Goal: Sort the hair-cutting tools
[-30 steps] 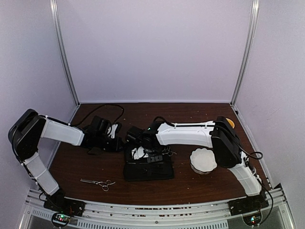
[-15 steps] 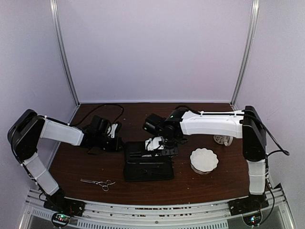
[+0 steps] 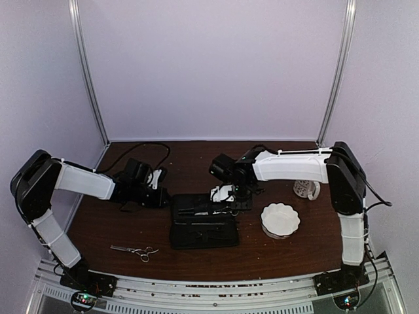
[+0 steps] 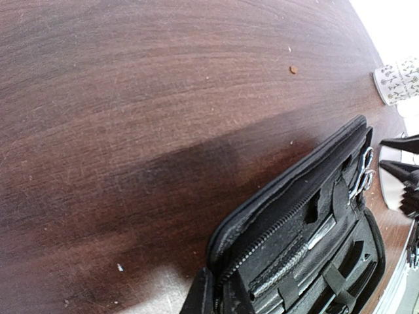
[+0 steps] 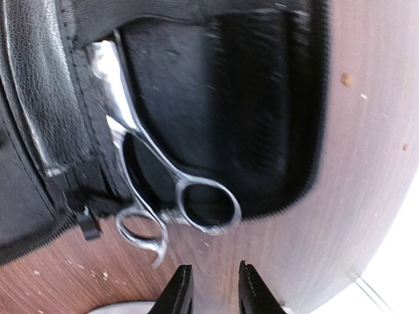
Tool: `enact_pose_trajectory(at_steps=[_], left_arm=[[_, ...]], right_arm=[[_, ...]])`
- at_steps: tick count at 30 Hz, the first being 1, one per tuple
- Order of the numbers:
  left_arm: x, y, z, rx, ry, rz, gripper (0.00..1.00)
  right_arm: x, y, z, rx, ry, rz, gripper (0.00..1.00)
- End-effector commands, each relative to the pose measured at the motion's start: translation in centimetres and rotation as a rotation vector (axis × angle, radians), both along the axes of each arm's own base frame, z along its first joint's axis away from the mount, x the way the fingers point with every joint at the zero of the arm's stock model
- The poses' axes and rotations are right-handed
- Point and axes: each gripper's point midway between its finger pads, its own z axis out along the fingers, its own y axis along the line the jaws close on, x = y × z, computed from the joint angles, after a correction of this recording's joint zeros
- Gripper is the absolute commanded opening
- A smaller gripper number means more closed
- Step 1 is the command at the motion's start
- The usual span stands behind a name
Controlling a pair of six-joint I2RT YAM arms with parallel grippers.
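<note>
Just ahead of the right gripper (image 5: 213,291), its jaws slightly apart on nothing, one pair of scissors (image 5: 171,190) lies tucked in the open black case (image 5: 262,98), rings over its edge; whether the left gripper (image 3: 162,193) grips anything I cannot tell

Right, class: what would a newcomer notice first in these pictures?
The open black zip case sits mid-table, silver scissors tucked inside with their rings poking over its edge. The right end effector hovers just short of those rings. A second pair of scissors lies alone near the front left.
</note>
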Motion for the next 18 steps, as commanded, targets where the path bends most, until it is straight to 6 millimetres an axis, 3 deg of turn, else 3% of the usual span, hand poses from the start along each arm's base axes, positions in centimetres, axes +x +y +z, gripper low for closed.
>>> enact_pose_trajectory(at_steps=[1, 13, 18], left_arm=[[0.0, -0.2, 0.9, -0.011, -0.04, -0.022, 0.03], [0.1, -0.3, 0.9, -0.011, -0.041, -0.026, 0.03], [0.1, -0.3, 0.8, -0.01, -0.04, -0.028, 0.03]], right_arm=[[-0.5, 1.0, -1.3, 0.009, 0.052, -0.002, 0.24], [-1.1, 2.1, -2.4, 0.028, 0.103, -0.003, 0.26], [-0.2, 2.4, -1.8, 0.033, 0.068, -0.027, 0.25]])
